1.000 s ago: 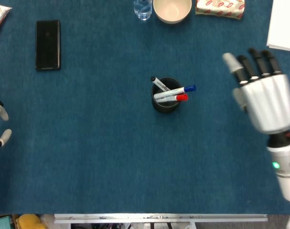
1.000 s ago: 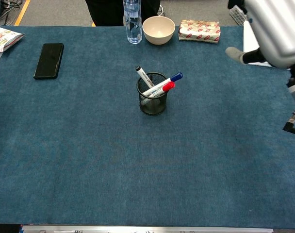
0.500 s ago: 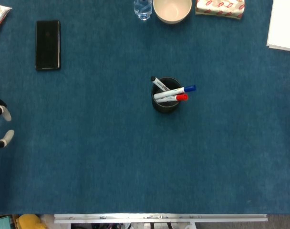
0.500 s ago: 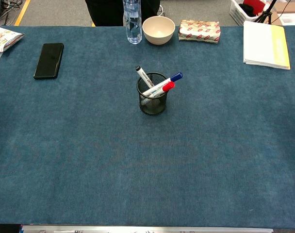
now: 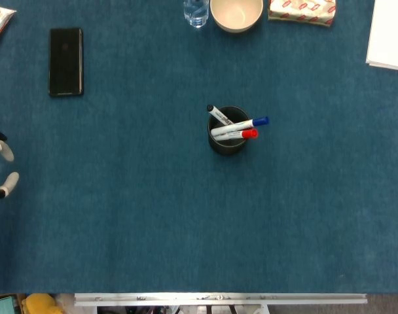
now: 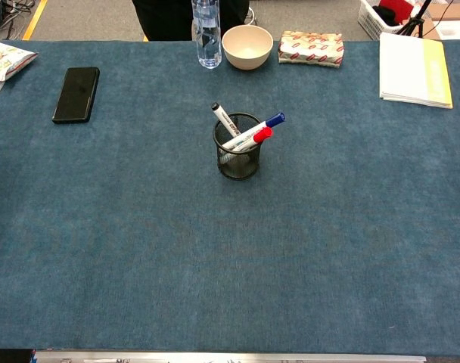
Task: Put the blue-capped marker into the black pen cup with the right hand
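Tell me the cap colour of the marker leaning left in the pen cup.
Black. The left-leaning marker in the black pen cup shows best in the chest view.

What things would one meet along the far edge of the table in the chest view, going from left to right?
Snack packet → black phone → water bottle → cream bowl → red-and-white patterned packet → stack of paper.

head view straight down, chest view oblique, both sharing pen cup
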